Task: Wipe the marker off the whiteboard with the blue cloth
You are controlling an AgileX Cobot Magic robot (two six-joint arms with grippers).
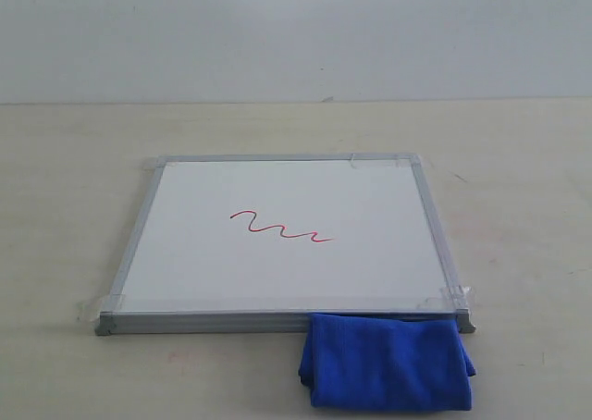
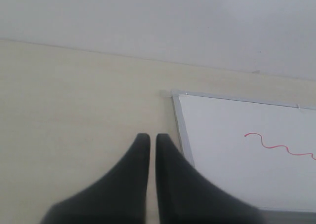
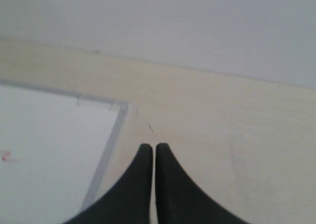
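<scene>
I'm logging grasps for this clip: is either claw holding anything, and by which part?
Nothing is held. The left claw and right claw are both shut and empty; the blue cloth lies untouched at the whiteboard's near edge.

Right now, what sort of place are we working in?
Likely a lab test bench, not a home: a pale tabletop against a plain wall, with a whiteboard taped at its corners and a blue cloth.

Exterior overlooks the whiteboard [image 1: 277, 272]; each wrist view catches a far corner.
</scene>
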